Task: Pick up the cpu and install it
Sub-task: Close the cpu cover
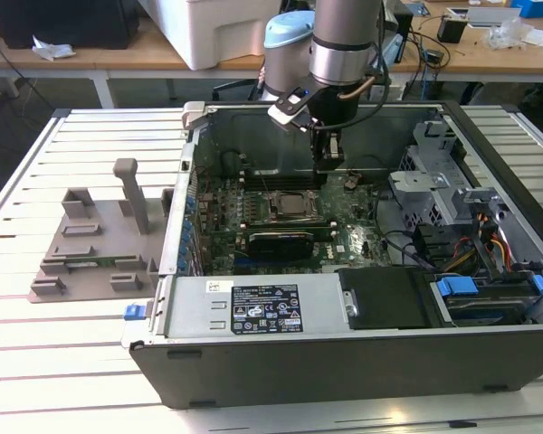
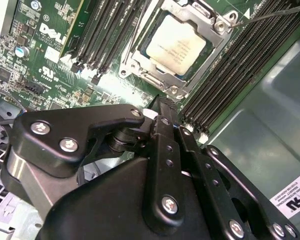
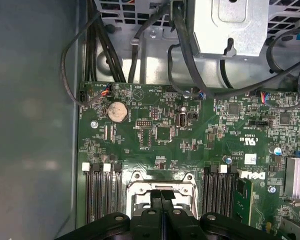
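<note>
**Exterior view, from its left.** A grey plastic fixture block point(image 1: 90, 244) stands on the slatted table point(image 1: 36, 362), beside the open computer case point(image 1: 253, 380). The case lies on its side with the motherboard point(image 1: 213, 244) exposed.

**Task item.** The cpu point(image 1: 287, 206) sits near the board's centre. In the second wrist view its silvery top lies flat inside the metal socket frame point(image 2: 135, 62), with memory slots point(image 2: 240, 65) on both sides. Whether the frame's lever is latched cannot be told.

**Tool.** The gripper point(image 1: 328, 154) hangs over the board just beyond the socket, toward the case's far wall and apart from the chip. Both wrist views show its fingers closed together with nothing between them. The drive cage point(image 1: 434, 172) stands further to the exterior view's right.

**Assessment.** Placement appears done and the chip released. Good practice here:
- The chip should lie level and square, with no corner riding on the frame.
- The closed fingers should clear the memory slots and the frame edges.
- Any contact with the chip should be light and straight down, as sideways load would likely bend socket pins.
</note>
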{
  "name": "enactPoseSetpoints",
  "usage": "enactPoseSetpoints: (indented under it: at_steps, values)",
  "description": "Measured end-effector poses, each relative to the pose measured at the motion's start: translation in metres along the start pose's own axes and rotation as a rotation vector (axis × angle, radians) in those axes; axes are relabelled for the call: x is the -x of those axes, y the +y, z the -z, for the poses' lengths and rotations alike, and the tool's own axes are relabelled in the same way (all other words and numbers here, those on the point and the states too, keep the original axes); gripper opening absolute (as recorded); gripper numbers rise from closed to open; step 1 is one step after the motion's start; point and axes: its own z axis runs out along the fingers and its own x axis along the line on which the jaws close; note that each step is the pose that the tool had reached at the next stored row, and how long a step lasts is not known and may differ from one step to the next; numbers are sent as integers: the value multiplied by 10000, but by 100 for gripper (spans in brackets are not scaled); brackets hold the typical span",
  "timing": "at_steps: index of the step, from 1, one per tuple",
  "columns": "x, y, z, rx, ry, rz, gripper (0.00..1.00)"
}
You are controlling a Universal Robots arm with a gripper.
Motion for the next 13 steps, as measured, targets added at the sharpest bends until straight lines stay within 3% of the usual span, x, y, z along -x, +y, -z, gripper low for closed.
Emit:
enactPoseSetpoints:
  at_steps: [13]
  values:
    - [-5,-167,-13,0,-1,-1,11]
